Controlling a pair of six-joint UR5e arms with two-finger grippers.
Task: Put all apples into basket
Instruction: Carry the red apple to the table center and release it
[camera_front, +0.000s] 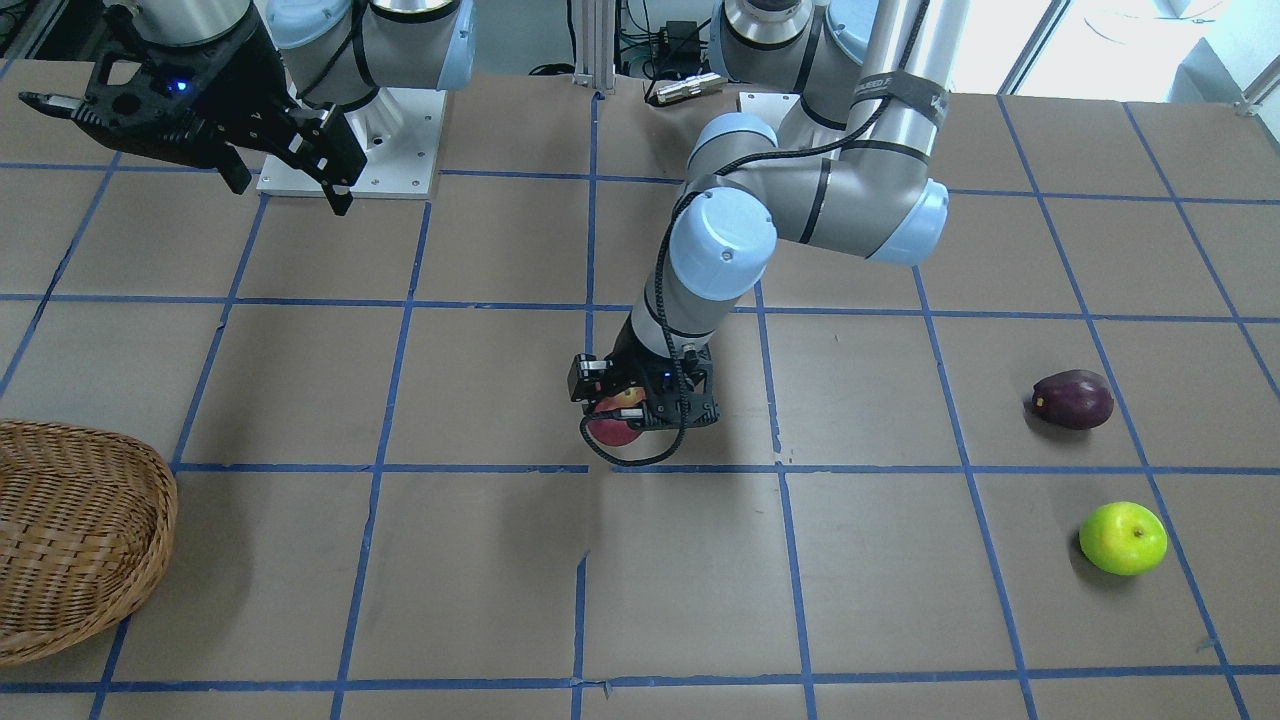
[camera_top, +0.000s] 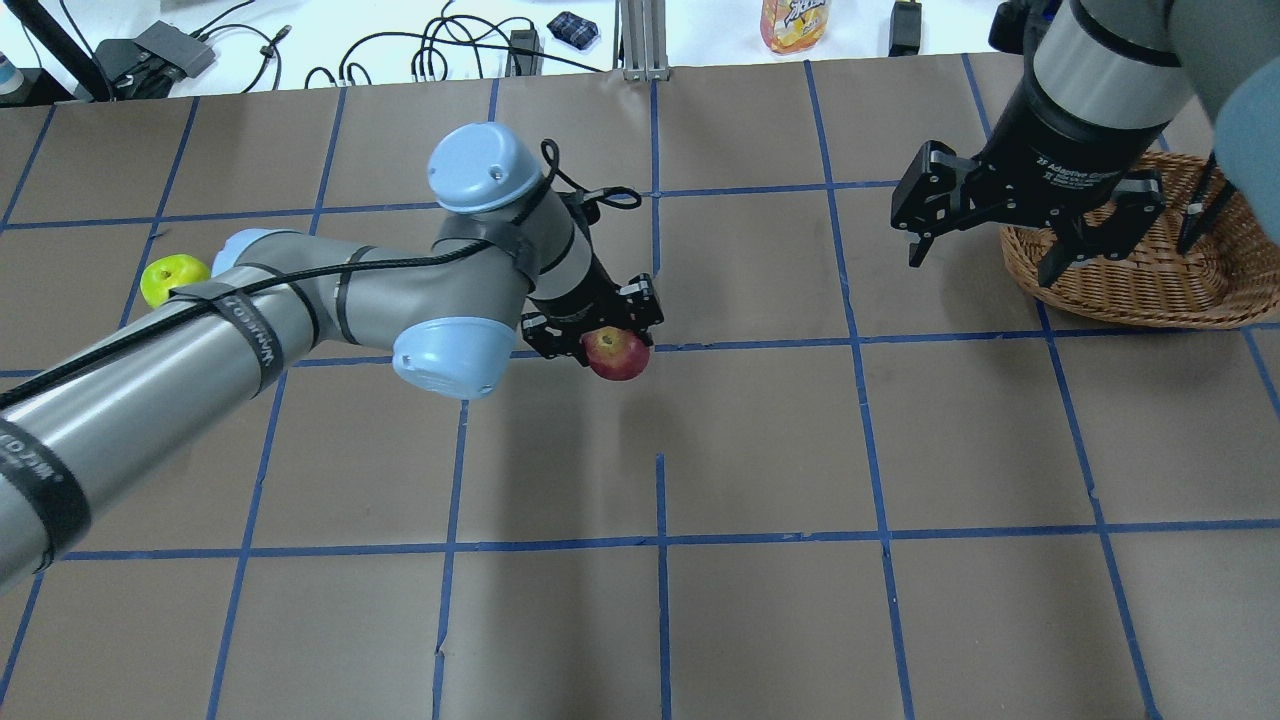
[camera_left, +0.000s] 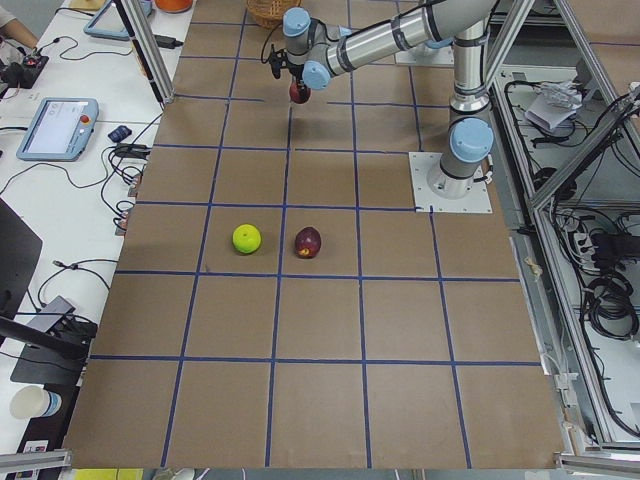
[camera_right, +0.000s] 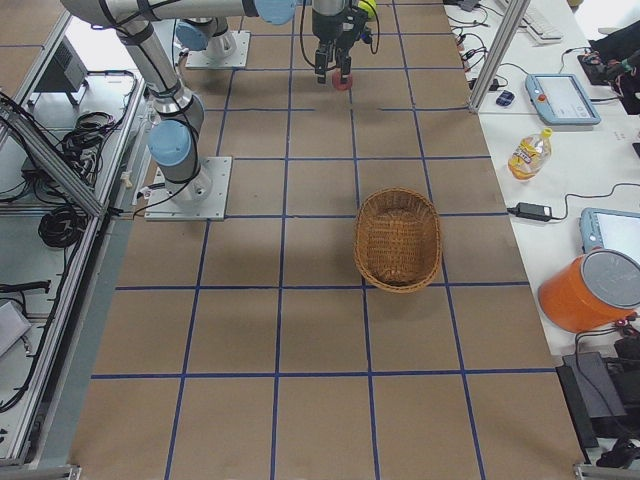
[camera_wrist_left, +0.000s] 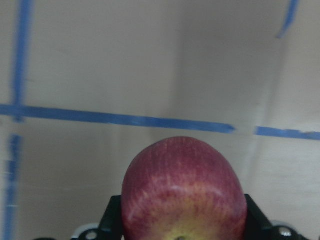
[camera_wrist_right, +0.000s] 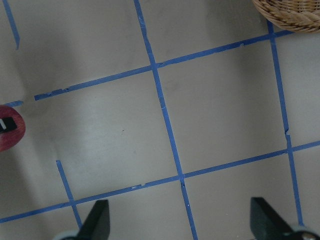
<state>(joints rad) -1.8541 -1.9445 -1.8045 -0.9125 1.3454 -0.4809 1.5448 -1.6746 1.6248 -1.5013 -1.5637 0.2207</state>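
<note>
Your left end effector (camera_top: 605, 340) is clenched on the red apple (camera_top: 620, 358) near the middle of the tabletop (camera_top: 760, 450). The wrist view shows the fruit seated between the two black fingers, with its yellowish stem patch facing the camera. The basket (camera_top: 1140, 295) sits well apart, out on the robot's right. The right end effector (camera_top: 978, 270) hangs high on the robot's side of it with its fingers spread wide and nothing between them.

The step in hand looks like carrying this apple across to the basket. Travel level and smoothly, because the apple is round, smooth-skinned and rigid and two narrow fingers hold it at only two spots, so a jerk could roll it out. Clear the rim before you lower, and release low over the centre. The basket is a shallow oval of stiff tan wicker, so a dropped fruit could bounce or roll over the low wall. If the left arm's reach runs short, pass the apple to the waiting right end effector instead of stretching.

The dark purple eggplant and the green apple (camera_front: 1123, 538) lie near each other on the robot's left, and both are as slick. The tabletop is matte brown paper gridded with blue tape, flat enough for a loose apple to wander.
</note>
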